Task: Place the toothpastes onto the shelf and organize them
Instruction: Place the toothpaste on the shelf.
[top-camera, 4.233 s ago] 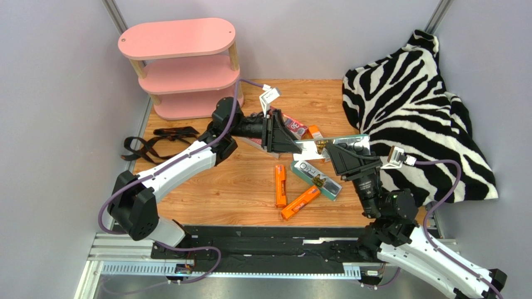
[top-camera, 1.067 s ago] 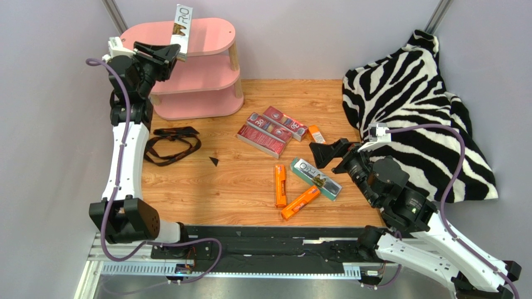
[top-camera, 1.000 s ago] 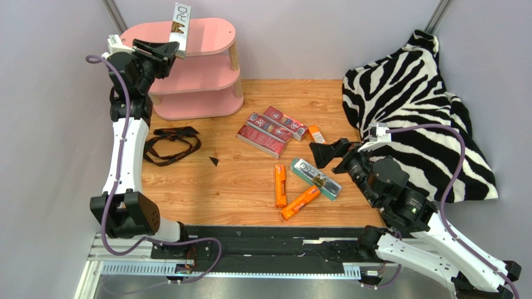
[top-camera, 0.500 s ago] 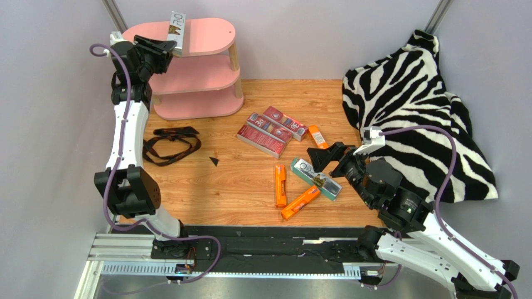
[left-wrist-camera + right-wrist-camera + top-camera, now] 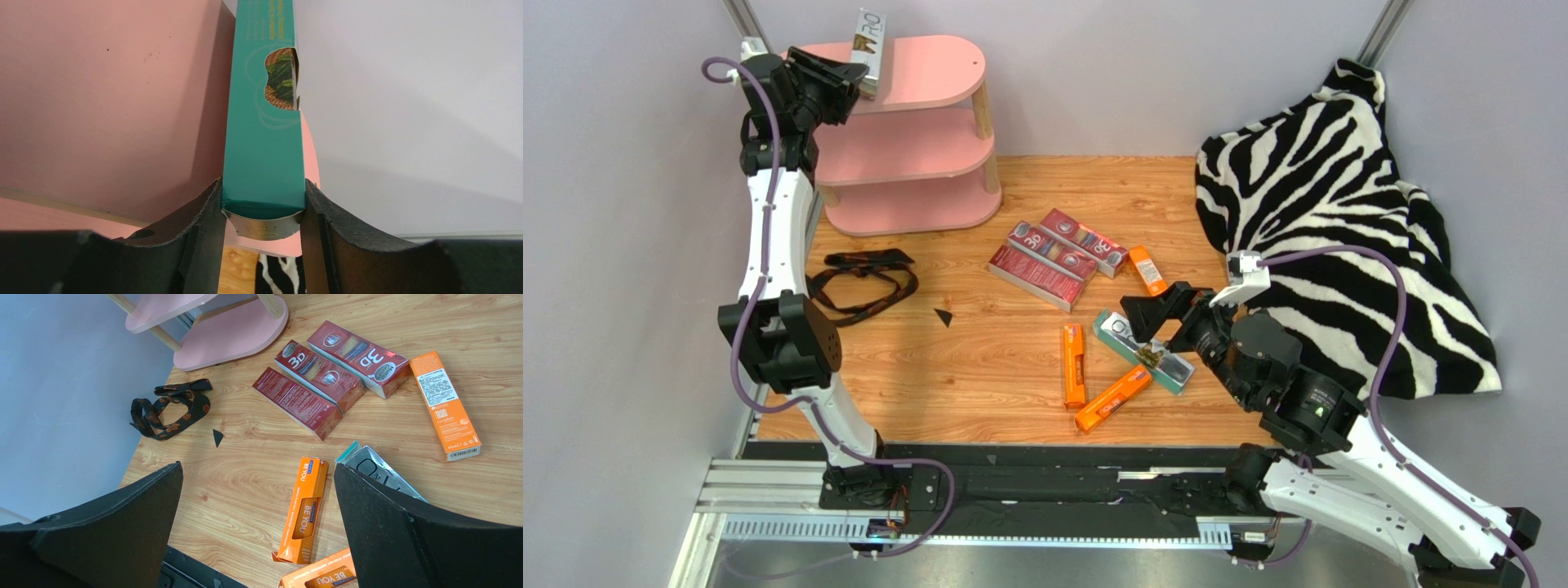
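Table (image 5: 940,368): seven toothpastes (image 5: 1044,263) lie loose.
Left gripper (image 5: 263,190): clamps carton (image 5: 264,122) over shelf (image 5: 916,67) top, placing.
Right gripper (image 5: 258,468): wide, empty.
Next: lower, then release.

Silver-grey carton (image 5: 868,34) at pink shelf (image 5: 928,67) top — seven others (image 5: 1074,365) scattered.

arms (image 5: 772,233) — white shells, black joints | purple cables (image 5: 1403,312) | black tool fingers (image 5: 393,533)

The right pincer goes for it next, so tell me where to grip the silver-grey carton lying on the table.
Grip the silver-grey carton across its narrow width near mid-length, coming straight down with the open right pincer. It lies flat and slim, long sides free there; an orange carton crowds its near end.
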